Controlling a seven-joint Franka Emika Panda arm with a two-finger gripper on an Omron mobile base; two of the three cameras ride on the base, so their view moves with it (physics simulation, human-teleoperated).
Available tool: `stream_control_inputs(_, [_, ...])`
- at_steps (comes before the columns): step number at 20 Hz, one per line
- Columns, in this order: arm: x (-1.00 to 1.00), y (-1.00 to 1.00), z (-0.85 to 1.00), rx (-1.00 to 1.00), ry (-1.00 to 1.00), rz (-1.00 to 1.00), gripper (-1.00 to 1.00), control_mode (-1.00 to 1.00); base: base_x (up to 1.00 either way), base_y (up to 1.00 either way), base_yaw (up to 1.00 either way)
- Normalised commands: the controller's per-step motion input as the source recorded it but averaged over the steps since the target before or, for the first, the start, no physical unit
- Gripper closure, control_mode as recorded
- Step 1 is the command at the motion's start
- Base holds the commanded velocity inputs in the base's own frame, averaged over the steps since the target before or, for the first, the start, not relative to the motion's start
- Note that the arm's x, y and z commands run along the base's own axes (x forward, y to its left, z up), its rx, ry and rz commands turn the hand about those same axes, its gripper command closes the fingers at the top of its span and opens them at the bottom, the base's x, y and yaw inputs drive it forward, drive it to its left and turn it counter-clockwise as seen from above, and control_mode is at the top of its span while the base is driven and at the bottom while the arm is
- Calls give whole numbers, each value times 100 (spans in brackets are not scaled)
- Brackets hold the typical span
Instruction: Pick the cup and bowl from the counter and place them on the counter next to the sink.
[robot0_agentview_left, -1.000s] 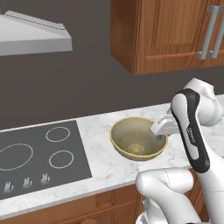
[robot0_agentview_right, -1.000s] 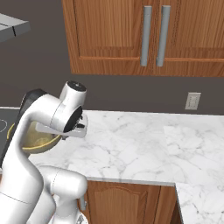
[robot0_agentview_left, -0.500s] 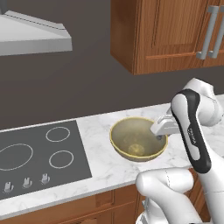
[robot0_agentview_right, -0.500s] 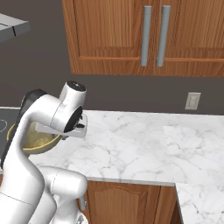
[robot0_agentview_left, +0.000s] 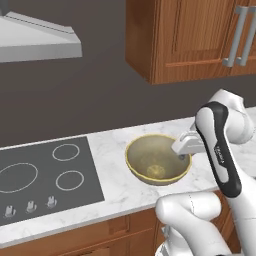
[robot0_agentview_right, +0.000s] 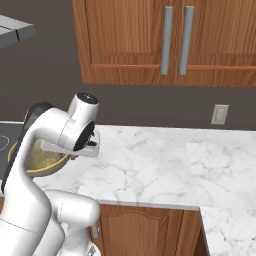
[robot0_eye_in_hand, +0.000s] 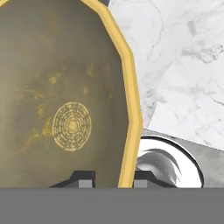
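Hand view: fingers (robot0_eye_in_hand: 111, 178) astride bowl (robot0_eye_in_hand: 57, 96) rim

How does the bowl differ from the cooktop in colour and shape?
The bowl is olive-tan with a yellow rim; the cooktop is dark grey with white ring marks. The bowl is round and deep; the cooktop is a flat panel with straight edges. The gripper straddles the bowl's rim; nothing touches the cooktop. Both are on the counter.

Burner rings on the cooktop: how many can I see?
3. On the dark cooktop: a small ring at the back, a small ring nearer the front, a large ring at the left. More may lie beyond the picture's left edge.
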Motion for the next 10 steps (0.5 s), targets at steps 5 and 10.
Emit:
stream_control_inputs(5, [0, 0, 0, 0, 0, 0, 100, 100, -87, -2, -6])
stream_control_inputs(10, [0, 0, 0, 0, 0, 0, 100, 100, -82, -1, -23])
